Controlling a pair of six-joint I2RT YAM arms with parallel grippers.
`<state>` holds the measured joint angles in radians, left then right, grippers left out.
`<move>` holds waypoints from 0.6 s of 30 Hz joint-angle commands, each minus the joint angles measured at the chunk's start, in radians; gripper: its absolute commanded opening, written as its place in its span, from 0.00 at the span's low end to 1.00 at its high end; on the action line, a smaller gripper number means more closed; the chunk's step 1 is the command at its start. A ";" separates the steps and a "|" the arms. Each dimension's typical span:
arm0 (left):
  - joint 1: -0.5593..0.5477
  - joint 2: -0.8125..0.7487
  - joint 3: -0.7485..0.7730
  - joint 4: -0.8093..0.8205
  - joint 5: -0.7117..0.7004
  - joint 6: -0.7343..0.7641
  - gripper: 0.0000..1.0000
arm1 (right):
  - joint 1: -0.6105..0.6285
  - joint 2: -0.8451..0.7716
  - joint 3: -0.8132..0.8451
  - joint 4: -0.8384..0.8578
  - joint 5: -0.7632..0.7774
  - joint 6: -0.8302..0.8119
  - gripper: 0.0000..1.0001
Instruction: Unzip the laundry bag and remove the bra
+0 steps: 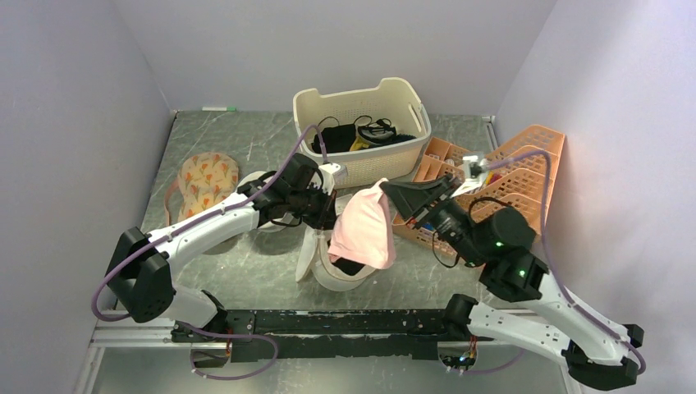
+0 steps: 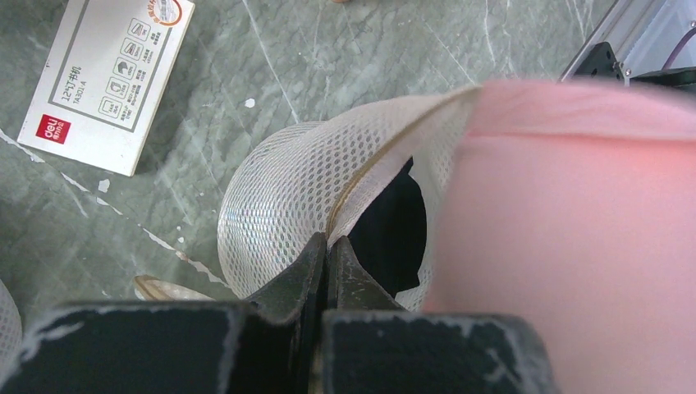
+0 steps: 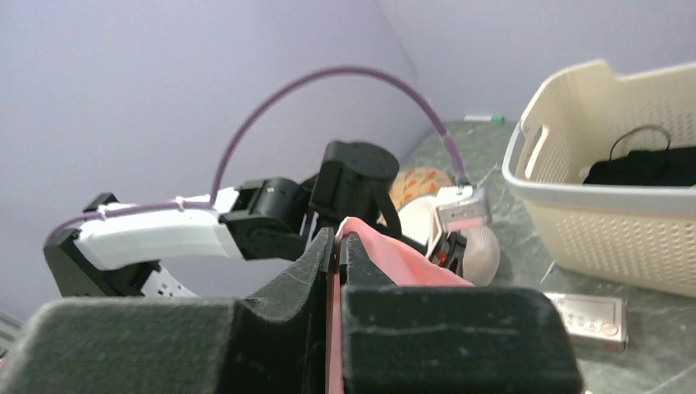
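Centre of the top view: pinned in place by the left gripper (image 2: 327,246), clamped on the zip edge of the round white mesh laundry bag (image 2: 279,197), mouth gaping, likely as an anchor. Above it, hoisted by the right gripper (image 3: 336,240), clenched on the soft pink fabric bra (image 1: 364,226), lower end apparently not yet clear of the mouth.

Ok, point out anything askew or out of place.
The orange basket leans tipped up against the right wall. Otherwise only the pink bra, pinched in the right hand, drapes over the open laundry bag.
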<state>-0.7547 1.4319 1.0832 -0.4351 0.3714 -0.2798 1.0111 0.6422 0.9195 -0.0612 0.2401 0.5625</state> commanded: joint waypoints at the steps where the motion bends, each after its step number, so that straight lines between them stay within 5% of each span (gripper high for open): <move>1: 0.005 -0.034 -0.002 0.019 0.001 0.013 0.07 | 0.003 -0.042 0.073 -0.060 0.057 -0.068 0.00; 6: 0.005 -0.024 0.005 0.007 -0.011 0.014 0.11 | 0.004 -0.082 0.113 -0.114 0.099 -0.106 0.00; 18: 0.007 -0.150 -0.008 0.025 -0.145 0.047 0.74 | 0.003 -0.108 0.087 -0.153 0.160 -0.181 0.00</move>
<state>-0.7536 1.3617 1.0828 -0.4461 0.2836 -0.2619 1.0111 0.5350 1.0130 -0.1986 0.3645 0.4255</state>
